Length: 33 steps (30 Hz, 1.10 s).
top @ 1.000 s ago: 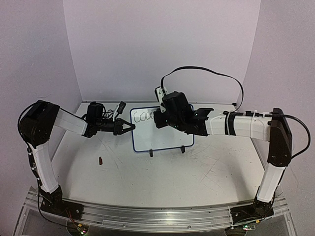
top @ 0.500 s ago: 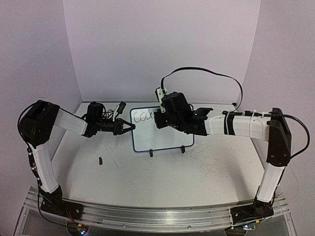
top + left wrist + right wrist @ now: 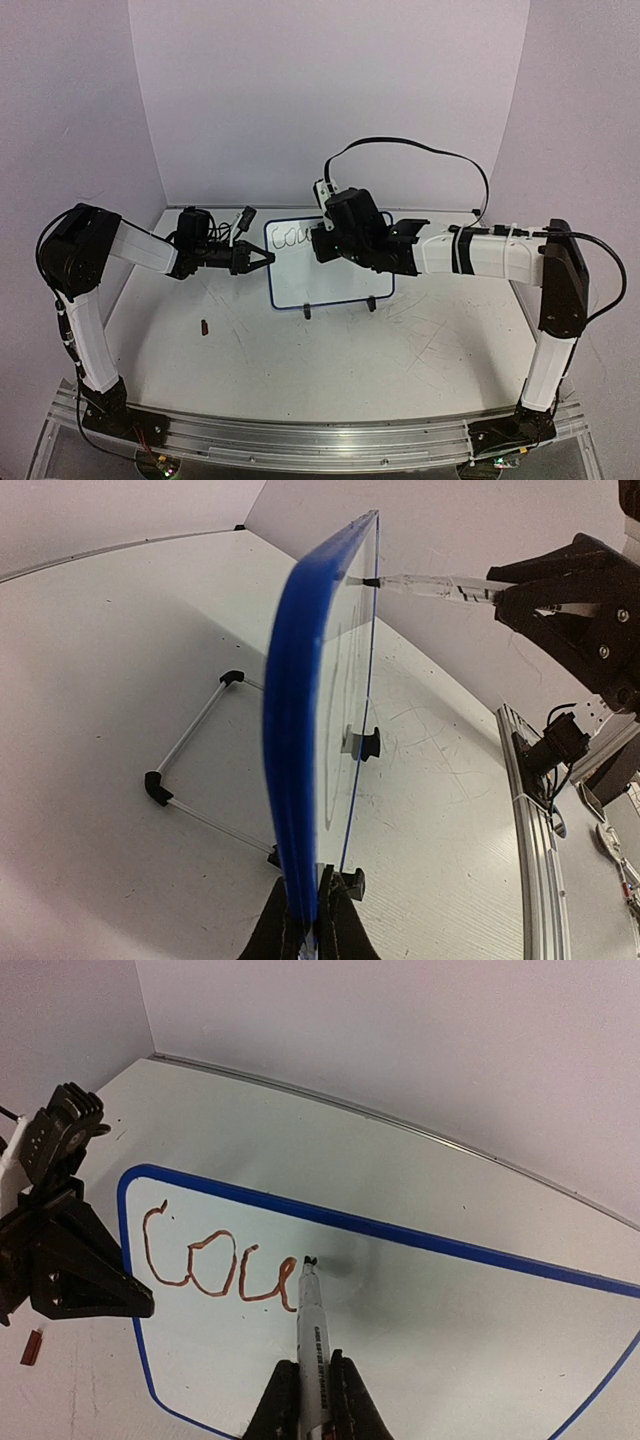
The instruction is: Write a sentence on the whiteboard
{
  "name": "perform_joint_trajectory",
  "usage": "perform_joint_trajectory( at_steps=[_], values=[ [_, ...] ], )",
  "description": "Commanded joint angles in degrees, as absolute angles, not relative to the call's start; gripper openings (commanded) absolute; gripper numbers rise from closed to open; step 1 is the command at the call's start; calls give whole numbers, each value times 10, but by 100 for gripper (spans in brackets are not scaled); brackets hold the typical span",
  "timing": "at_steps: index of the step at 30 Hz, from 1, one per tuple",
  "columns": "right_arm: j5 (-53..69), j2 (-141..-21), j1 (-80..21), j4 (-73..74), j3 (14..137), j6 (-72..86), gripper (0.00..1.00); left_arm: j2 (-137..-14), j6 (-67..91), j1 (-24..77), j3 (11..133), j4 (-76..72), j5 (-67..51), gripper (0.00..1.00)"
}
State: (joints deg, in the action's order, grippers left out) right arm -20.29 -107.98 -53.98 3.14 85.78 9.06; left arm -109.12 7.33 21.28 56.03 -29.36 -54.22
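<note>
My right claw [image 3: 310, 1392] is closed tight on the marker [image 3: 311, 1332]. The marker's tip touches the whiteboard [image 3: 480, 1345] just to the right of the letters [image 3: 215, 1268] "Cou". My left claw [image 3: 312, 922] is shut on the blue frame [image 3: 290, 730] at the left edge of the board, which stands upright at the back middle of the table [image 3: 330, 350]. I judge the first word is only begun. The next stroke calls for light, even pressure and a steady board.

White table [image 3: 330, 365]: whiteboard [image 3: 335, 285], red scrap [image 3: 204, 326]

Blue-framed white whiteboard [image 3: 470, 1340], reddish-brown sentence [image 3: 215, 1265]
</note>
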Motion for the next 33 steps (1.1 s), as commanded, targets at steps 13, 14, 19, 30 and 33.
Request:
perform_joint_trajectory(
  at_steps=[13,14,19,30,33],
  values=[
    [-224,-1066,-538,43,849,120,0,-1084,47,209,573,-271,-462,0],
    [-224,-1064,-537,44,847,121,0,-1084,47,209,573,-272,-462,0],
    [-220,-1054,-538,45,835,127,0,-1084,47,209,572,-271,-462,0],
    [-210,-1052,-542,46,817,140,0,-1081,47,209,571,-270,-462,0],
    [-208,-1055,-544,47,817,142,0,-1081,47,210,571,-270,-462,0]
  ],
)
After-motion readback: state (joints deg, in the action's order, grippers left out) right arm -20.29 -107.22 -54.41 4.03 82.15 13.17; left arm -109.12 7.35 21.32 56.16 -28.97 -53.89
